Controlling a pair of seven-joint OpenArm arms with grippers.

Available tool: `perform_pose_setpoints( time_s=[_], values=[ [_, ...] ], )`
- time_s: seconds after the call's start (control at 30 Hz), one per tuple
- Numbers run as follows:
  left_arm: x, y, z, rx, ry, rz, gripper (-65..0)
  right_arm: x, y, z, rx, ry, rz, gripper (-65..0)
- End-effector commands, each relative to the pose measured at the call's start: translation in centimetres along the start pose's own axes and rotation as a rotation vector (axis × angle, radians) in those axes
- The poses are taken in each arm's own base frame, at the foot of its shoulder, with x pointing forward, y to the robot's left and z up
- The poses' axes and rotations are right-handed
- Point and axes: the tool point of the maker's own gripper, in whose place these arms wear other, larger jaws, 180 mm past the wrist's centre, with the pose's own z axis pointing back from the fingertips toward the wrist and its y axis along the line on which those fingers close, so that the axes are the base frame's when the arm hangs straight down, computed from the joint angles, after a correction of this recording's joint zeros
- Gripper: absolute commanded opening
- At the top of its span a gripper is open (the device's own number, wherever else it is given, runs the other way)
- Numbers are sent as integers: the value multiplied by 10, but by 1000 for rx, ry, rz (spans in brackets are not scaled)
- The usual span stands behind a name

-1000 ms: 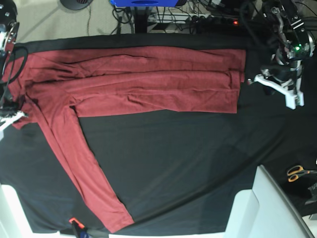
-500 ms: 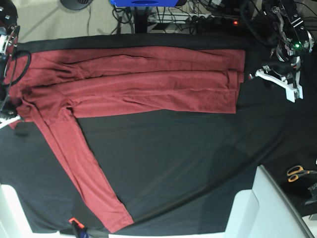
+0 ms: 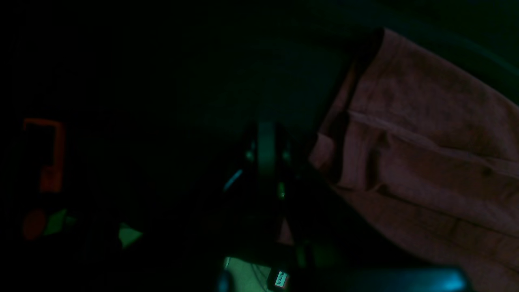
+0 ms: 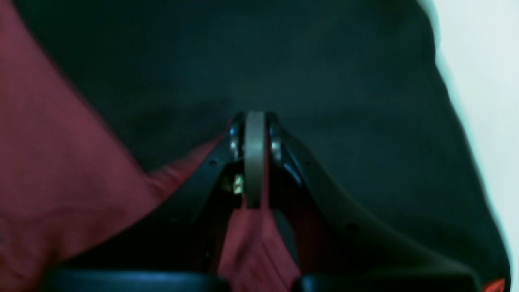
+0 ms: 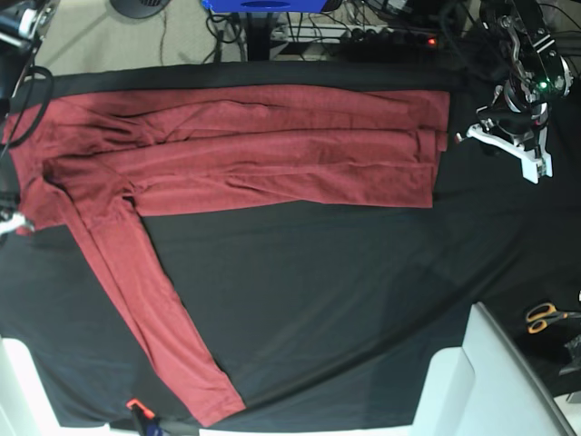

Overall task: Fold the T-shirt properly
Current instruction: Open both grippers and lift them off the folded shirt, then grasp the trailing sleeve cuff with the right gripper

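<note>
Right gripper (image 4: 253, 121), jaws clamped on the shirt (image 5: 272, 150); left gripper (image 3: 265, 140), jaws together, empty, beside the hem. Thin knit may slip or drag, wrinkling the fold

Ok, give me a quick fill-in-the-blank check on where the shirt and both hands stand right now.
1. The right hand is shut on a fold of the ____ T-shirt.
2. The left hand holds ____.
3. One long sleeve trails across the ____ table cloth.
4. Near the base view's right edge lies a pair of ____ with orange handles.

Missing words: red; nothing; black; scissors
</note>
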Motion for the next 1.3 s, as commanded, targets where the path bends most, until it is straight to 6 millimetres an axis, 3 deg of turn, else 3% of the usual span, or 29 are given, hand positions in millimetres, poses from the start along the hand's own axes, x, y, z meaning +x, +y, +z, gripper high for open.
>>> perform_pose_setpoints(
  time_s=[0.0, 0.03, 0.2, 0.33, 0.43, 0.53, 0.6, 0.97, 1.27],
  values=[
    [13, 1, 3, -1, -40, -8, -650, 29, -3, 3, -7, -60, 24, -630],
    [14, 1, 3, -3, -43, -6, -650, 31, 5, 3, 11, -51, 45, -629],
    [15, -1, 3, -6, -45, -3, -650, 20, 98, -4, 319, 30, 287, -627],
    [13, -1, 3, -6, -42, -3, -650, 32, 130, -18, 392, 31, 264, -594],
    [9, 2, 3, 1, -33, -7, -650, 44, 134, -37, 392, 79, 217, -440],
    [6, 4, 4, 8, -24, -13, -650, 42, 137, -57, 399, 153, 145, -266],
    [3, 6, 5, 11, -25, -16, -650, 44, 140, -67, 407, 172, 98, -216],
    [-11, 18, 5, 26, -56, -5, -650, -5, 148, -80, 410, 186, -78, -212],
    [-9, 17, 5, 24, -62, -6, -650, -24, 144, -77, 402, 207, -88, -222]
  ],
)
